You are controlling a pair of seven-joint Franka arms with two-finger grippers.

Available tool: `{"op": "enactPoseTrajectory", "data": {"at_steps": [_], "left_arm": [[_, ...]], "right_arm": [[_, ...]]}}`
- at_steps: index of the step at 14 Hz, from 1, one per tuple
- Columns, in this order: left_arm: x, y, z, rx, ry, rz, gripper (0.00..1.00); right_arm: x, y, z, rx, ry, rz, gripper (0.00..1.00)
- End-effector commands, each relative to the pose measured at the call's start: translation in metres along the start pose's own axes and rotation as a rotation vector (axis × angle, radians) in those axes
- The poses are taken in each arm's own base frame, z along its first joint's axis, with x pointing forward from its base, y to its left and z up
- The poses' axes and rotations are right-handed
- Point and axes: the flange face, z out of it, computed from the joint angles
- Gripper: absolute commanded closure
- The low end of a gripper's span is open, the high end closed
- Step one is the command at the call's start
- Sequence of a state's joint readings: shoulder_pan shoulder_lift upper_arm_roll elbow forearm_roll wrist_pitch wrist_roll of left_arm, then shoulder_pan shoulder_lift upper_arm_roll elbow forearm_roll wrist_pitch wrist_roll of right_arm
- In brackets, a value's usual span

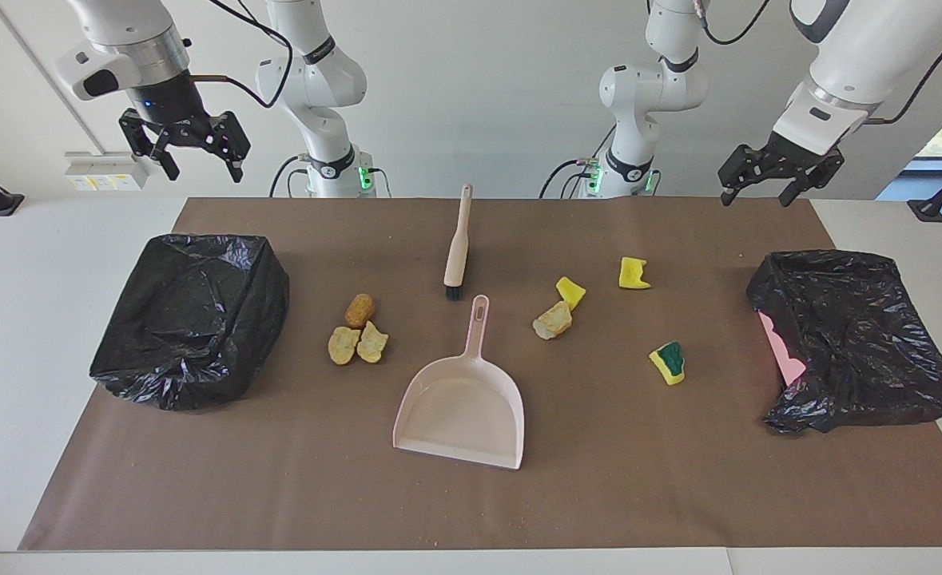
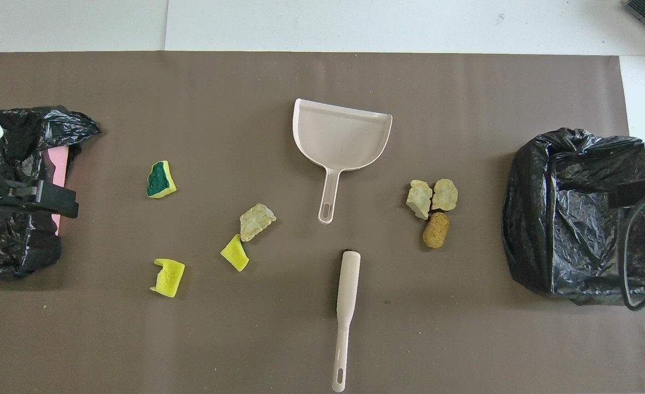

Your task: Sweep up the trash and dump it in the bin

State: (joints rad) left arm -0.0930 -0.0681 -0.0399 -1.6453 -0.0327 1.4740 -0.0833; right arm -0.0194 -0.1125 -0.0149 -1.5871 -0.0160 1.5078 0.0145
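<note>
A pink dustpan (image 1: 463,407) (image 2: 344,137) lies mid-table, its handle toward the robots. A beige brush (image 1: 457,243) (image 2: 346,306) lies nearer the robots, bristles toward the dustpan handle. Three golden-brown bread lumps (image 1: 357,331) (image 2: 434,208) sit together toward the right arm's end. Toward the left arm's end lie another bread lump (image 1: 553,319), two yellow sponge scraps (image 1: 570,291) (image 1: 633,273) and a green-faced scrap (image 1: 669,362) (image 2: 161,179). My right gripper (image 1: 201,169) and left gripper (image 1: 757,196) both hang open and empty, raised near their own bins.
A bin lined with a black bag (image 1: 191,315) (image 2: 579,213) stands at the right arm's end. Another black-bagged bin (image 1: 850,335) (image 2: 21,186), with pink showing at its side, stands at the left arm's end. A brown mat (image 1: 471,503) with fine crumbs covers the table.
</note>
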Motion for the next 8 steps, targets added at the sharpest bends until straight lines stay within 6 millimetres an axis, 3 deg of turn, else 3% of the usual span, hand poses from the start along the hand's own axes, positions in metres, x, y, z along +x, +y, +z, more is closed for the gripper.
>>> {"op": "enactPoseTrajectory", "data": {"at_steps": [1,4,8], "left_arm": [[-0.026,0.051,0.034,-0.028,-0.021,-0.063,0.00],[-0.055,0.111,0.079,-0.021,0.008,0.026,0.00],[-0.099,0.175,0.117,-0.005,0.002,0.040,0.00]], "right_arm": [[-0.005,0.003,-0.001,0.008,-0.006,-0.023,0.00],[-0.005,0.003,-0.001,0.008,-0.007,-0.023,0.00],[-0.005,0.003,-0.001,0.008,-0.006,-0.023,0.00]]}}
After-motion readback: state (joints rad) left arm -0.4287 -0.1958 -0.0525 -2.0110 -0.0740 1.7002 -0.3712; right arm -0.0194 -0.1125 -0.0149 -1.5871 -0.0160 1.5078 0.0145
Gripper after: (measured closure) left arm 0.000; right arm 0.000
